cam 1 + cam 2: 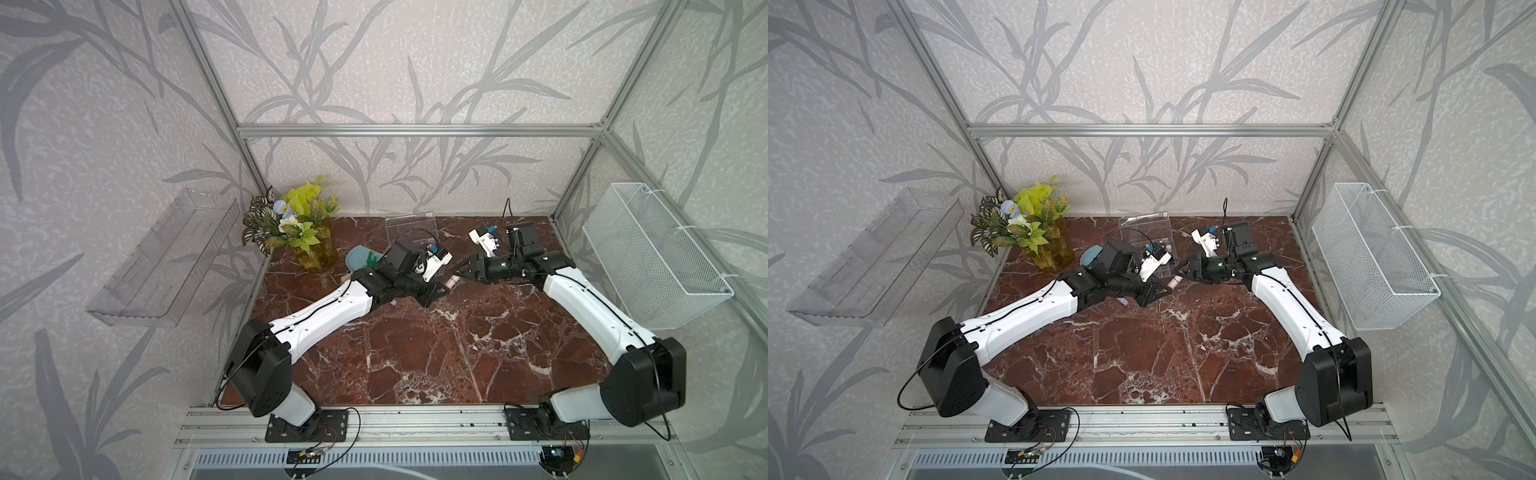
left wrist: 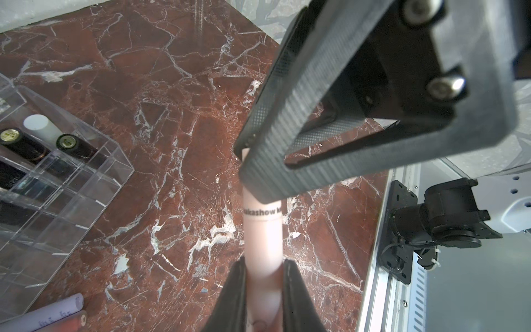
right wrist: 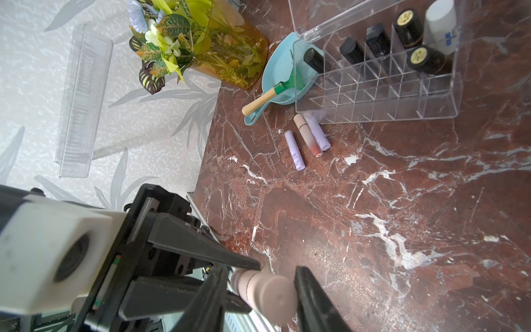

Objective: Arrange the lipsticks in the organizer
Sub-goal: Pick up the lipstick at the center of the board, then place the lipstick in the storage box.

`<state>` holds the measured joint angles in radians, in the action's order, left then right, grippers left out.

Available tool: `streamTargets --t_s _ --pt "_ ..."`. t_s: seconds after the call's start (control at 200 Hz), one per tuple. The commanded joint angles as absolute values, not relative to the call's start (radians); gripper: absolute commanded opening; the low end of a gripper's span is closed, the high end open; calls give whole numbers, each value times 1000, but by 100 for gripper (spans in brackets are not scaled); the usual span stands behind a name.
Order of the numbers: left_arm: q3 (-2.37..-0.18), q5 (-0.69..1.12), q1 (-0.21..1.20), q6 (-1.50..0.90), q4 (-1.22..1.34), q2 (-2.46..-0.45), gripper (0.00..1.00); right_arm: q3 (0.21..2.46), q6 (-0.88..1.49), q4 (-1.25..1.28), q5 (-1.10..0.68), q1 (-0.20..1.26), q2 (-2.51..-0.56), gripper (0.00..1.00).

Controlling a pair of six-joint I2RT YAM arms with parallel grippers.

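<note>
Hand-over: pale pink lipstick (image 2: 263, 247), clamped in left gripper (image 2: 264, 268), was flanked narrowly by right gripper (image 3: 261, 271), hold uncertain; firm closure was judged needed before release.

- Table top (image 1: 415, 353): polished red-brown marble look with white veins, glossy.
- Organizer (image 3: 402, 95): clear hard plastic, smooth and shiny.
- Pale pink lipstick (image 2: 263, 241): smooth, matt plastic.
- Dark lipsticks (image 3: 352, 51): glossy black plastic.
- Rake handle (image 3: 258, 102): bare pale wood.
- Basket (image 1: 648, 257): white-coated wire mesh.
- Frame bars (image 1: 415, 129): brushed metal.
</note>
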<state>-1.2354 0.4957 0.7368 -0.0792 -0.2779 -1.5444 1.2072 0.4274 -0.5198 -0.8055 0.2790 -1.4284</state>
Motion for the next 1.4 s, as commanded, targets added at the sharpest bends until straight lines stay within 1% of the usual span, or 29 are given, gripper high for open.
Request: streamTargets --t_s 0.0,0.06,0.14,0.275,0.425,0.455,0.47,0.49,0.54,0.58,0.6,0.695,0.855,0.955,1.075,1.18,1.394 --pt "-1269 498 741 -68 -280 -1508 18 1220 422 -510 -841 277 -1425 39" --pt "-1269 498 741 -68 -280 -1509 18 1211 422 -511 -847 277 -1421 38" --pt "-1264 496 741 -70 -278 -1507 18 1200 420 -512 -854 275 -1410 33" --pt "-1260 488 741 -71 -275 -1505 18 1192 419 -513 -870 277 -1402 30" --pt "-1259 475 741 -75 -276 -1503 19 1193 420 -511 -877 277 -1401 22" --pt "-1259 470 741 -75 -275 -1502 22 1192 423 -508 -875 277 -1403 20" --pt "-1259 466 742 -74 -276 -1502 25 1192 424 -506 -874 278 -1403 20" --pt "-1259 462 741 -75 -277 -1501 31 1193 425 -503 -874 277 -1404 19" --pt "-1258 441 741 -79 -277 -1496 52 1196 431 -495 -869 278 -1404 19" --pt "-1254 415 741 -82 -278 -1488 62 1199 437 -488 -863 278 -1405 18" --pt "-1252 396 742 -85 -276 -1484 64 1203 440 -486 -857 279 -1407 18" --pt "-1230 260 737 -109 -257 -1451 68 1244 413 -528 -767 301 -1414 18" --pt "-1198 72 703 -167 -224 -1380 70 1341 357 -589 -542 379 -1445 18" --pt "-1136 23 659 -217 -163 -1310 67 1404 327 -599 -420 429 -1485 17" --pt "-1048 19 586 -272 -94 -1225 64 1472 292 -580 -264 485 -1542 17" --pt "-997 25 536 -297 -69 -1172 63 1510 263 -530 -163 522 -1594 17" --pt "-931 47 474 -307 -55 -1136 62 1541 210 -385 -25 572 -1687 18"
